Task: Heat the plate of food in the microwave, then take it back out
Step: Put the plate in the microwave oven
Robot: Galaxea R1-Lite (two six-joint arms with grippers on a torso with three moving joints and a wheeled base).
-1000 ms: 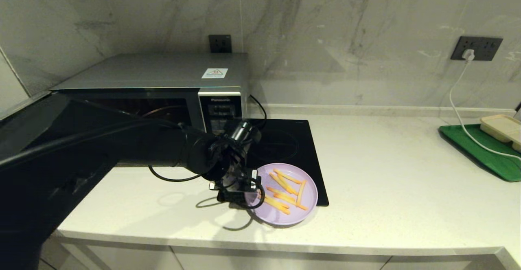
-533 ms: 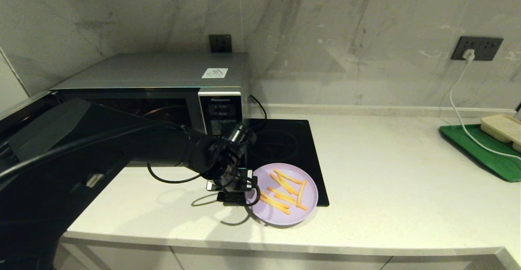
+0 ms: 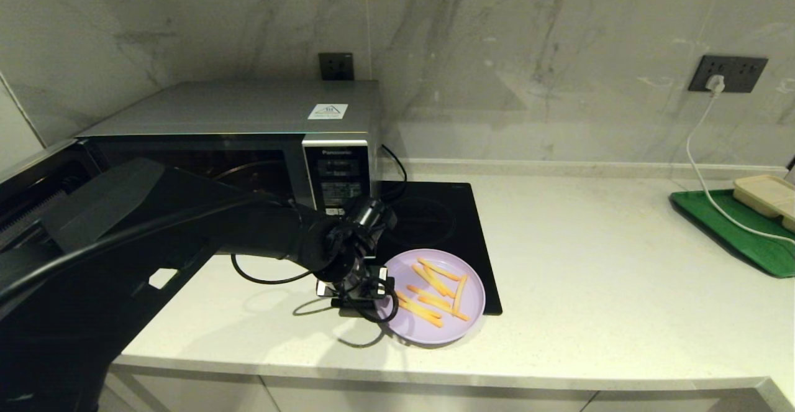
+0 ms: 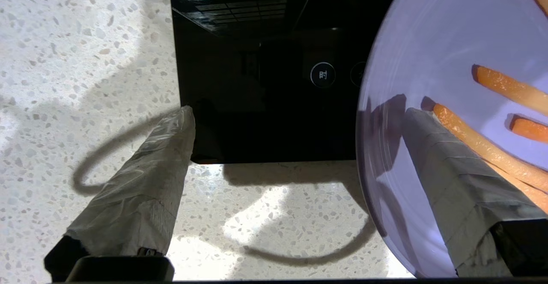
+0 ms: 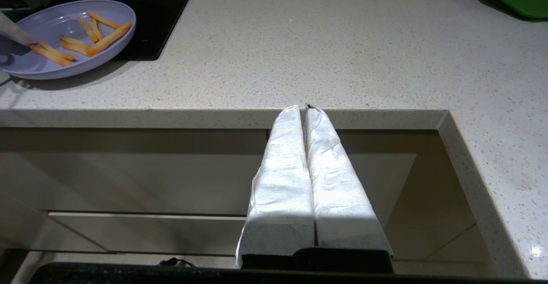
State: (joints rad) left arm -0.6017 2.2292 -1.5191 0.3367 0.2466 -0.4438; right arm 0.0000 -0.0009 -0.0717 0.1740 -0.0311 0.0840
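We see a lilac plate of food [image 3: 460,312] carrying orange-yellow sticks, a silver microwave [image 3: 248,120] with dark glass, a glossy black cooktop [image 3: 435,213], a white speckled surface [image 3: 590,275], grey-veined marble wall [image 3: 497,58], and white-wrapped fingers [image 4: 141,189].

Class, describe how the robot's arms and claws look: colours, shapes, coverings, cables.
The left arm is black and tubular, with a black cable looping beneath. The left claw and right claw both have long tapering fingers wrapped in wrinkled whitish tape.
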